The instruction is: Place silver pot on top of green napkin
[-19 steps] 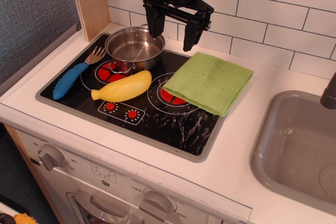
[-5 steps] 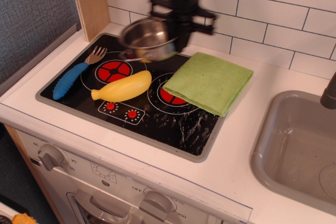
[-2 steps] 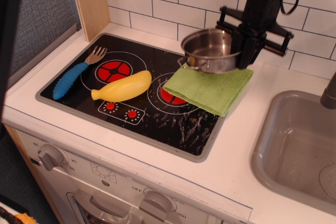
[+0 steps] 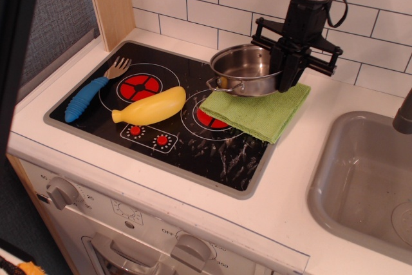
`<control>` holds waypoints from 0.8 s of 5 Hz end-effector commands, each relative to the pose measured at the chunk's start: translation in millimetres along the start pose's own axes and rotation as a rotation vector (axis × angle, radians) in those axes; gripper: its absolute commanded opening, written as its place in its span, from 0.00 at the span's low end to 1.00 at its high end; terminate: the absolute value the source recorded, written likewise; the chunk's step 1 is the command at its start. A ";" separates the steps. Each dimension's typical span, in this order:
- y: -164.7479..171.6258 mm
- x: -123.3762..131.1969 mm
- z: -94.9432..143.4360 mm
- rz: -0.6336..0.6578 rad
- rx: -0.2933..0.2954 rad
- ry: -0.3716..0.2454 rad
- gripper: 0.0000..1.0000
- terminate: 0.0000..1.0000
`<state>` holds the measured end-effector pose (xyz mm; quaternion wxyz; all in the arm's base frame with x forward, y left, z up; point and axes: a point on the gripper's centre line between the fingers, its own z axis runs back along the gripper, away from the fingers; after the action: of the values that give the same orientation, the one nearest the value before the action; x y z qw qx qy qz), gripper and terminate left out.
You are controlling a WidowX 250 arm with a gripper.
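Observation:
The silver pot (image 4: 246, 70) is a small shiny steel pot with a side handle. It hangs in the air, slightly tilted, just above the back left part of the green napkin (image 4: 264, 113). My black gripper (image 4: 284, 72) is shut on the pot's right rim and comes down from above. The napkin is a light-green folded cloth that lies partly on the right burner and partly on the white counter. The pot hides the napkin's rear part.
A yellow banana-shaped toy (image 4: 149, 107) lies on the black stovetop (image 4: 193, 136). A fork with a blue handle (image 4: 93, 89) lies at the left. A grey sink (image 4: 364, 181) is at the right. The tiled wall stands close behind.
The pot was taken from the left rear burner, lifted and carried right to above the napkin. In the last half second it has shifted slightly left and lower.

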<state>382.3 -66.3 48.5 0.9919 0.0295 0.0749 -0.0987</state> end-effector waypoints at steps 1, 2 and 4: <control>3.4 -6.4 6.6 -0.005 -0.009 -0.022 1.00 0.00; 2.0 -6.6 8.1 -0.005 -0.007 -0.031 1.00 0.00; 53.9 -29.2 33.4 0.304 0.013 -0.100 1.00 0.00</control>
<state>369.8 -6.7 66.6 0.9964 0.0417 0.0491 0.0556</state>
